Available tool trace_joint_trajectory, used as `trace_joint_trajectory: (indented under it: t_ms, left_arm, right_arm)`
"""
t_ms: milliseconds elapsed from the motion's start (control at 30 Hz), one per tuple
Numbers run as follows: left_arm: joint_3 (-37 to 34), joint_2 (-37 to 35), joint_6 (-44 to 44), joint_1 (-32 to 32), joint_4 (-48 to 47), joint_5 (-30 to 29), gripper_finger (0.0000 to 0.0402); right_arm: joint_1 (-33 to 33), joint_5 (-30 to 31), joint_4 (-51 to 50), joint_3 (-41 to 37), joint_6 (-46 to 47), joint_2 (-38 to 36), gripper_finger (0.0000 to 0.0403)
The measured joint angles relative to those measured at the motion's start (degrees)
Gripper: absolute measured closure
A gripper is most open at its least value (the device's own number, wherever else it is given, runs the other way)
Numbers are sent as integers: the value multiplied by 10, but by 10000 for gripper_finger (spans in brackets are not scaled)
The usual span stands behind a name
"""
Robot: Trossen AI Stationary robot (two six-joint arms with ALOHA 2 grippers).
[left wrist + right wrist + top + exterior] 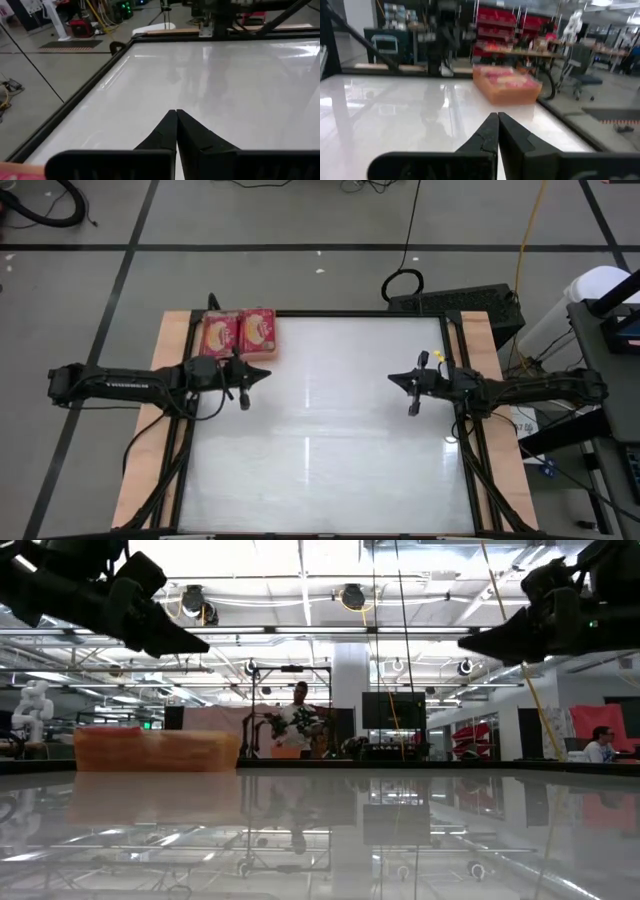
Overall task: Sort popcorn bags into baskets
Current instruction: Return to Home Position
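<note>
Popcorn bags (258,330): lying in the orange tray (155,750) at the far left corner of the table (330,430).
Left gripper (265,375): fingers pressed together, empty, raised just beside the tray.
Right gripper (393,378): fingers together, empty, well apart from the tray, facing the left one.
Step in hand: likely parking both arms; draw the left one back level, clear of the tray's rim.
Around: wooden boards (150,450) flank the table; a person (298,720) stands far behind.
In the way: only the tray, near the left arm.
</note>
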Motion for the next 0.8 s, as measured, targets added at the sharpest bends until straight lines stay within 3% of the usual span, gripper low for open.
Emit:
trace_joint_trajectory:
  t_ms: [367, 567, 800]
  left_arm:
    - [-99, -47, -28, -12, 123, -3, 399]
    - [-120, -76, -29, -48, 129, -46, 400]
    - [-132, -119, -25, -69, 127, -51, 400]
  right_arm:
    - [0, 0, -82, -2, -6, -104, 402]
    - [0, 0, -129, -2, -4, -177, 402]
    - [2, -2, -162, -2, 12, -275, 402]
